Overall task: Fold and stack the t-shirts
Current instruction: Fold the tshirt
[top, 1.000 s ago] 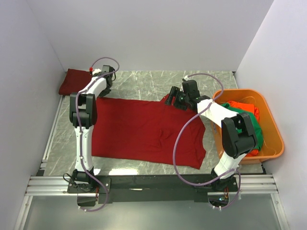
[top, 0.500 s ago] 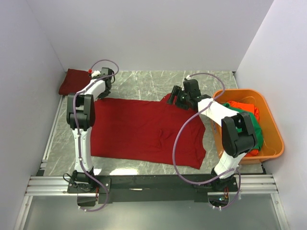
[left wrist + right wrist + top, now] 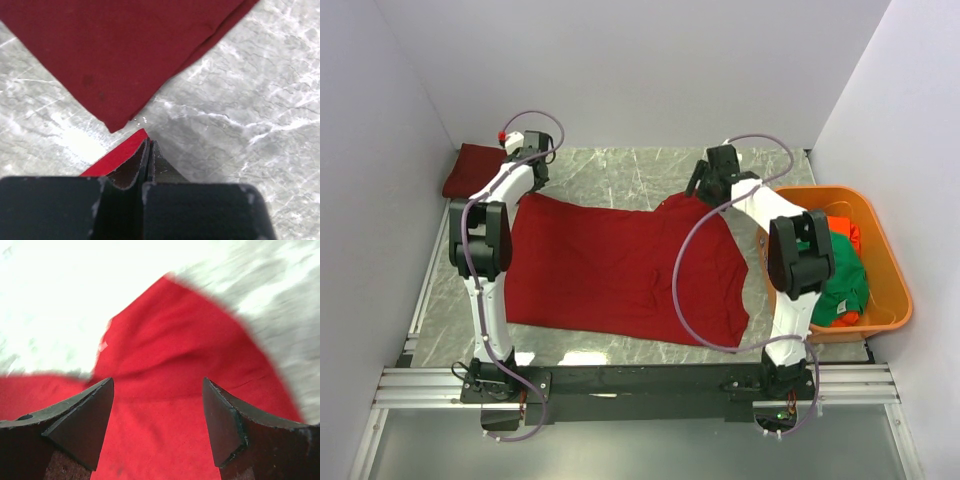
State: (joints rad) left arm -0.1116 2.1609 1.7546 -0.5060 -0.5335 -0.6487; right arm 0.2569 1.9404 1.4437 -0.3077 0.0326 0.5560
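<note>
A large crimson short-sleeved cloth t-shirt [image 3: 620, 270] lies spread flat across the middle of the grey marble tabletop [image 3: 620, 175]. The left hand [image 3: 149, 142] is at the shirt's 11 o'clock corner, its fingers pressed together on the very tip of that corner. Only a small wedge of red shows beside them. The right hand [image 3: 157, 385] hovers with fingers wide apart over the sleeve area at about 1 o'clock and grips nothing. Its view is blurred, so I cannot tell whether it touches the cloth.

A folded crimson t-shirt [image 3: 470, 168] sits at 10 o'clock, near the pinched corner. A green t-shirt [image 3: 842, 275] and an orange-red t-shirt [image 3: 840, 232] lie in the rigid orange plastic tub [image 3: 885, 262] at 3 o'clock.

The main risks, as I judge them:
- **Slipping grip:** the left hand holds so little cloth that the corner may pull free once it is tensioned.
- **Skewed fold:** if the left hand lifts before the right one closes, the shirt will drag diagonally and the fold will skew.
- **Bunched sleeve:** closing on the sleeve alone would bunch it rather than carry the far edge.
- **Knocked pile:** a sweep toward 10 o'clock could nudge the folded shirt.
</note>
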